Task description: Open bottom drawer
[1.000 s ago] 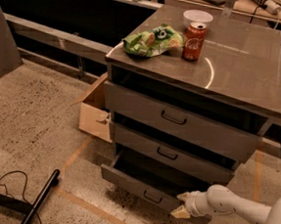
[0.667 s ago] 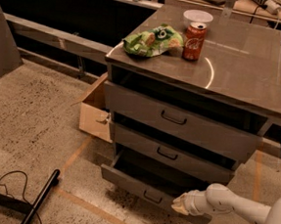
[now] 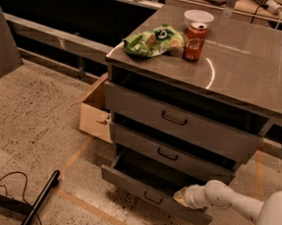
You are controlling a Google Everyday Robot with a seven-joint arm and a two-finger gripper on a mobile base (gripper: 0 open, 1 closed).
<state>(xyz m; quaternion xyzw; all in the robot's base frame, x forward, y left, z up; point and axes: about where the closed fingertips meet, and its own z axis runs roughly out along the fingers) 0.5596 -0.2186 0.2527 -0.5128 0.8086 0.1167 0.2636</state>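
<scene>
The bottom drawer [image 3: 139,186] is the lowest of three grey drawers in a metal cabinet [image 3: 243,69]. It stands pulled out part way, with a dark gap behind its flat front. Its small dark wire handle [image 3: 152,198] sits mid-front. My gripper [image 3: 182,197], on a white arm coming in from the lower right, is at the top edge of the drawer front, to the right of the handle. The middle drawer [image 3: 169,155] and the top drawer [image 3: 175,120] sit further in.
On the cabinet top are a green snack bag [image 3: 152,39], a red soda can [image 3: 194,40] and a white bowl [image 3: 198,17]. A cardboard box [image 3: 95,113] stands left of the cabinet. A black pole and cable [image 3: 39,199] lie on the speckled floor at the lower left.
My gripper has moved slightly up and left to the top edge of the drawer front. The bottom drawer stands out about as far as before.
</scene>
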